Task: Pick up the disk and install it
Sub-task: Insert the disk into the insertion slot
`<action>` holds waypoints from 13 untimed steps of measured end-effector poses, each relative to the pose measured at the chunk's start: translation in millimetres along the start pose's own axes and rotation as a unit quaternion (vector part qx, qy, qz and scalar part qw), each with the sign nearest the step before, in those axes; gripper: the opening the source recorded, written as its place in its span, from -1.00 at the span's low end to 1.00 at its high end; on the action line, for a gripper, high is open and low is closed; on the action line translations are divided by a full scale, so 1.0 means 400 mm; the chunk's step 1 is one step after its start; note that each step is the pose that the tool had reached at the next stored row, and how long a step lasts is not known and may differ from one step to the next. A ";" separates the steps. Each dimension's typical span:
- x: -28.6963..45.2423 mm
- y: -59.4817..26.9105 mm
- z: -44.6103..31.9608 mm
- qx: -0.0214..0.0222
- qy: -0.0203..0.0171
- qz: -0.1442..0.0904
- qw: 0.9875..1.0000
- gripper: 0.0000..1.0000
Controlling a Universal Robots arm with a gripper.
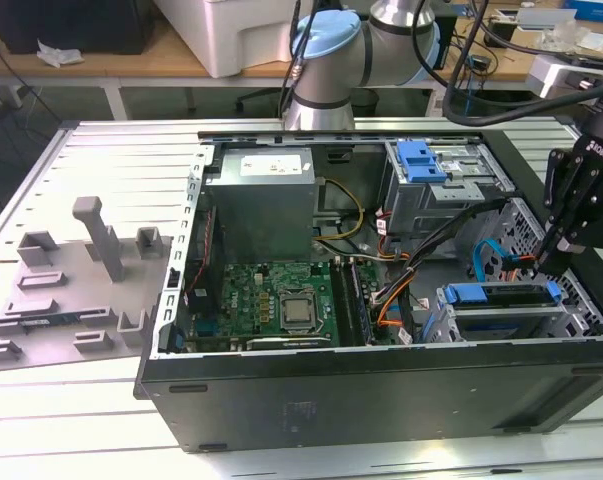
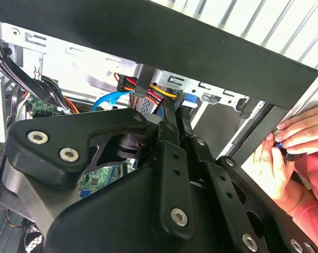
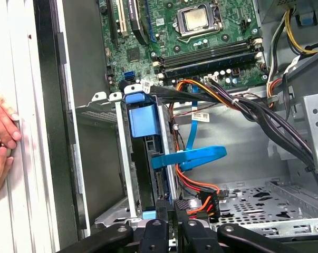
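Observation:
The disk (image 1: pixel 501 294) lies in the drive cage at the exterior view's front right corner of the open computer case, its blue carrier running along its top edge. In the first wrist view the disk (image 3: pixel 144 121) stands edge-on inside the metal cage, blue tab toward the motherboard. My gripper (image 1: pixel 541 262) hangs just over the disk's right end. Its two black fingers sit close together, with a cable connector between them, at the disk's near end (image 3: pixel 169 212). In the second wrist view the gripper (image 2: pixel 177 108) points into the case among the cables.
A blue SATA cable (image 3: pixel 190 155) and orange-red power wires (image 3: pixel 198 190) run beside the cage. A person's hand (image 2: pixel 290 153) rests outside the case wall. A smaller blue bracket (image 1: pixel 421 160), a grey metal box (image 1: pixel 261 195) and the motherboard (image 1: pixel 281 295) fill the case. Grey fixtures (image 1: pixel 81 270) stand on the table.

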State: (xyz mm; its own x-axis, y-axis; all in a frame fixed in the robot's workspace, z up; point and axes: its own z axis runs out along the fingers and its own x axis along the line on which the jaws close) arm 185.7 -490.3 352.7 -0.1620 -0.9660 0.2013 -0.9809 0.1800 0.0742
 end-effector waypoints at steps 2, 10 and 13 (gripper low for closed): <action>0.001 0.005 0.000 0.000 0.001 -0.002 1.000 -0.67; -0.001 0.013 -0.003 0.007 0.007 -0.032 0.999 -0.67; -0.005 0.015 -0.005 0.011 0.009 -0.047 0.999 -0.67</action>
State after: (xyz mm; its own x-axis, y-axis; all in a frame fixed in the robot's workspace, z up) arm 180.2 -486.9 354.7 -0.0675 -0.9749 0.2120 -0.9938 0.0847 0.0727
